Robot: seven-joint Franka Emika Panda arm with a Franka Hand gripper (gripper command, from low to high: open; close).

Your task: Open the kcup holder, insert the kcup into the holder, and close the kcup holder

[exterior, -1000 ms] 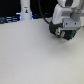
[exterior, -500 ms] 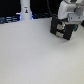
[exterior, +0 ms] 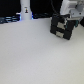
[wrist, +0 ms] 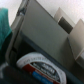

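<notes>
The kcup holder (exterior: pixel 62 27) is a black boxy unit with two stacked fronts, standing at the far right of the white table in the exterior view. My white arm comes down just above and behind it, and my gripper (exterior: pixel 69 16) is close to its top. The fingers are too blurred to show whether they are open or shut. The wrist view shows a grey slanted panel (wrist: pixel 42 30) and dark edges close up. A round pod-like thing with a white rim and a dark red-and-blue top (wrist: pixel 37 66) lies near the camera. No green-topped kcup is in view.
A white bottle-like object (exterior: pixel 25 10) stands at the back of the table towards the exterior view's left, with dark clutter behind it. A teal patch (wrist: pixel 4 25) shows at the wrist view's edge. The white table (exterior: pixel 30 55) spreads across the foreground.
The arm has risen a little away from the black holder over the last second. The holder looks unmoved.
</notes>
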